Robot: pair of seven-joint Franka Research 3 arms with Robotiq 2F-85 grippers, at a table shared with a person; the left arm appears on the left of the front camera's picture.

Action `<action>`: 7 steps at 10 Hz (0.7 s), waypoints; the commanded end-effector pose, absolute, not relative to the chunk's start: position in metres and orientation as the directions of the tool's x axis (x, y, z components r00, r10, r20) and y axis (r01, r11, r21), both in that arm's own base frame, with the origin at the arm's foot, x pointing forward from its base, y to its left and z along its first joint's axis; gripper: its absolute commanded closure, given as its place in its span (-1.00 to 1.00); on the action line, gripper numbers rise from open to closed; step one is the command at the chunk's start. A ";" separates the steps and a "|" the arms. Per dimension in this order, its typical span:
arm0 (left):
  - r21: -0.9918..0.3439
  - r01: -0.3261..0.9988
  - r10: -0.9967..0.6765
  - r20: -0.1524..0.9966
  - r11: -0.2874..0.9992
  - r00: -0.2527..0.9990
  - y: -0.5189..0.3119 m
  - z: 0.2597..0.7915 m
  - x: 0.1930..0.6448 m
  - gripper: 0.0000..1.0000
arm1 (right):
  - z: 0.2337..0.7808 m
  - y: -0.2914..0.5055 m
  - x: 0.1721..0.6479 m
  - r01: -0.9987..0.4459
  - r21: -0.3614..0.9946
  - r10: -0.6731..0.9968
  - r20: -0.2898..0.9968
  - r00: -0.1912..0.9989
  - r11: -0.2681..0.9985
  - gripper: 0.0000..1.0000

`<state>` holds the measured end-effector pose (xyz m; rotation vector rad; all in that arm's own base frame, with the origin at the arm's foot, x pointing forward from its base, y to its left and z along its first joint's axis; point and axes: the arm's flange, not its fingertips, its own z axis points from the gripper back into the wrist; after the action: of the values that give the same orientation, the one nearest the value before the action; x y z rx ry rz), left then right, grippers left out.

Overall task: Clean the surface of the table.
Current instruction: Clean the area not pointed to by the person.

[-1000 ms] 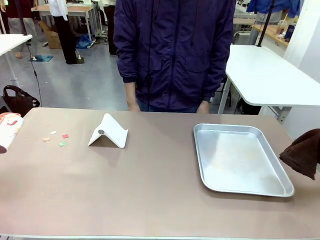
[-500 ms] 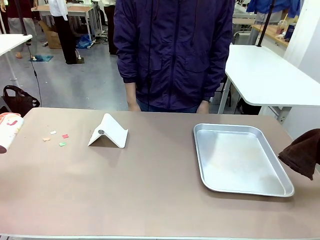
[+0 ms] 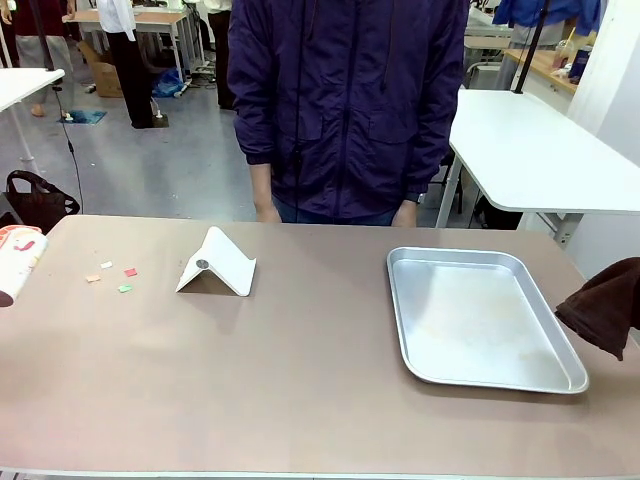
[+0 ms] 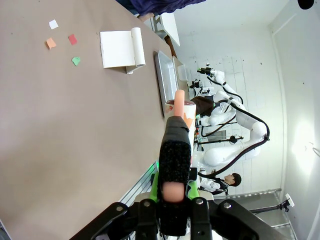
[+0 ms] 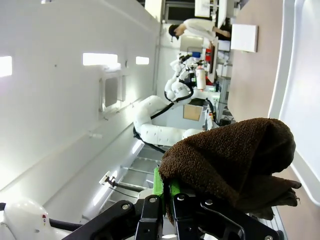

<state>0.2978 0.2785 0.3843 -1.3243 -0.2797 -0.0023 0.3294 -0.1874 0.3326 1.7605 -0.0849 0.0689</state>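
Note:
The brownish-tan table (image 3: 300,370) carries a few small coloured paper scraps (image 3: 124,288) near its left end. A white folded stand (image 3: 216,265) sits just right of them. In the left wrist view my left gripper (image 4: 172,200) is shut on a white and pink tool with a peach handle (image 4: 176,150), held above the table (image 4: 60,125); the scraps (image 4: 73,39) lie far ahead. The tool's end pokes in at the front view's left edge (image 3: 15,262). My right gripper (image 5: 166,196) is shut on a dark brown cloth (image 5: 235,155), which hangs at the table's right edge (image 3: 603,305).
A silver metal tray (image 3: 470,320) lies bare on the table's right half, beside the cloth. A person in a dark purple jacket (image 3: 350,100) stands at the far edge, hands down. White-topped tables stand behind to the right and left.
Nothing has moved.

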 end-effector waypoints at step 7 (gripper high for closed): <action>-0.742 -0.206 0.369 0.059 0.637 0.928 0.262 0.410 0.375 0.55 | 0.336 -0.190 0.329 -0.104 0.976 -0.019 0.102 0.995 -0.193 0.89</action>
<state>0.3670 0.2683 0.4098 -0.8255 -0.2859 0.3115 0.3294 -0.1872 0.3328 1.7601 -0.0850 0.0695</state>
